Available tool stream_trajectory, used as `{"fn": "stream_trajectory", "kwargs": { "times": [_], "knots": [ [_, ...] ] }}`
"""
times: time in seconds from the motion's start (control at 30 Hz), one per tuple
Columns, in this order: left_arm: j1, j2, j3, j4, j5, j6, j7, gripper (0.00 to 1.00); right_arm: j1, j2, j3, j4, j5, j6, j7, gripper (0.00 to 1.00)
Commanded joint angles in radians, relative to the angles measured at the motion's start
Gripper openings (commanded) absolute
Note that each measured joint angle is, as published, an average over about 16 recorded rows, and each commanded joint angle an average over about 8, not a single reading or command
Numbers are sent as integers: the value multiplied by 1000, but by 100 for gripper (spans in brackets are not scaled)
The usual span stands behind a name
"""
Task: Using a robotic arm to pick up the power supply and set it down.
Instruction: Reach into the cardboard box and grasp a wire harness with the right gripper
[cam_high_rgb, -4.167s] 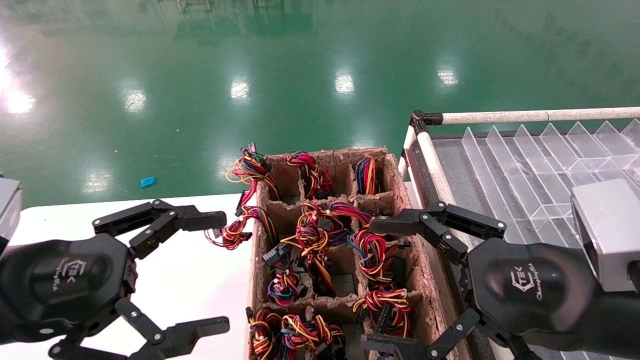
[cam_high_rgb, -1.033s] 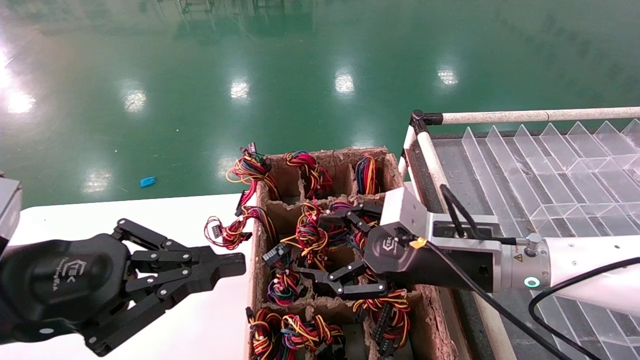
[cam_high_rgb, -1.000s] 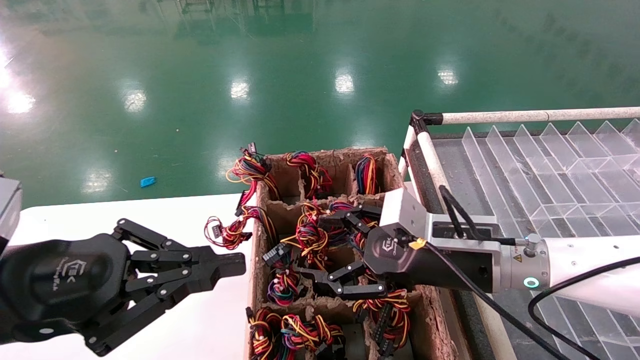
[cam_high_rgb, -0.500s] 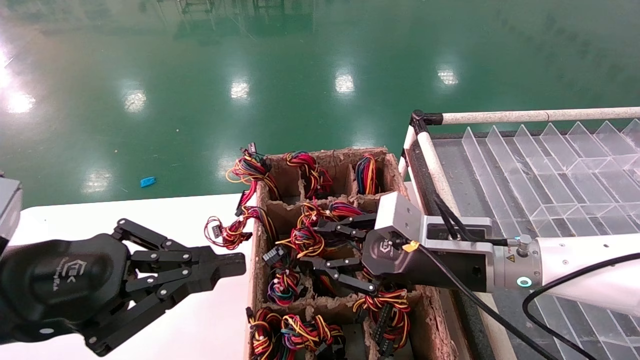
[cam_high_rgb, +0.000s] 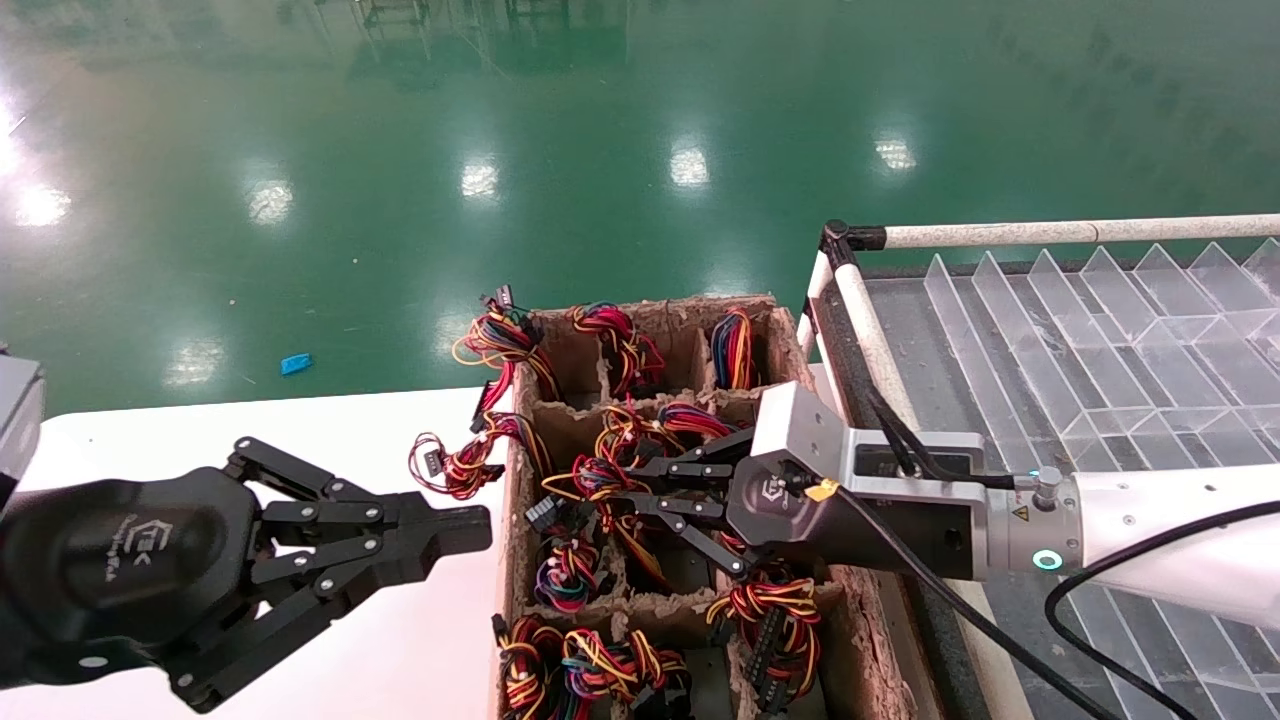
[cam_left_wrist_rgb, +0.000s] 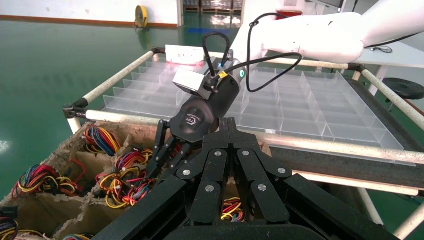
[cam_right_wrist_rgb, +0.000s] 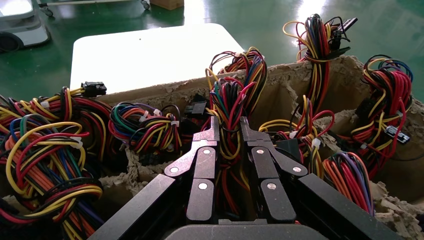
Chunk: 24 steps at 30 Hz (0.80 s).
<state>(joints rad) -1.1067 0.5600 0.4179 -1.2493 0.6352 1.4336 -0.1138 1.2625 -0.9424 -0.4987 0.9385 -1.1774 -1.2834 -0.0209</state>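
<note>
The robotic arm, white with a green ring light, reaches from the right over the middle row of a cardboard crate. My right gripper is closing on the red, yellow and black wire bundle of a power supply. The wires run up between its two fingers. The grey box of that power supply is hidden down in the compartment. My left gripper is shut on nothing and hangs over the white table, left of the crate.
Several other wire bundles fill the crate's compartments, and some spill over its left wall. A clear divided tray framed by white rails stands right of the crate. Green floor lies beyond.
The right gripper's fingers have drawn together around the wire bundle after moving left and down into the crate. The left gripper has closed and otherwise stayed still.
</note>
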Motion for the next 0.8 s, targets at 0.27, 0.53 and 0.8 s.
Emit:
{"fn": "stream_trajectory", "kwargs": {
  "times": [0.27,0.53,0.8],
  "knots": [
    [0,0,0,0,0,0,0,0,-1,9,3,19,1,1,3,100],
    [0,0,0,0,0,0,0,0,-8,10,2,41,-6,15,5,100],
    [0,0,0,0,0,0,0,0,-14,-8,-1,35,-13,32,-5,66]
  ]
}}
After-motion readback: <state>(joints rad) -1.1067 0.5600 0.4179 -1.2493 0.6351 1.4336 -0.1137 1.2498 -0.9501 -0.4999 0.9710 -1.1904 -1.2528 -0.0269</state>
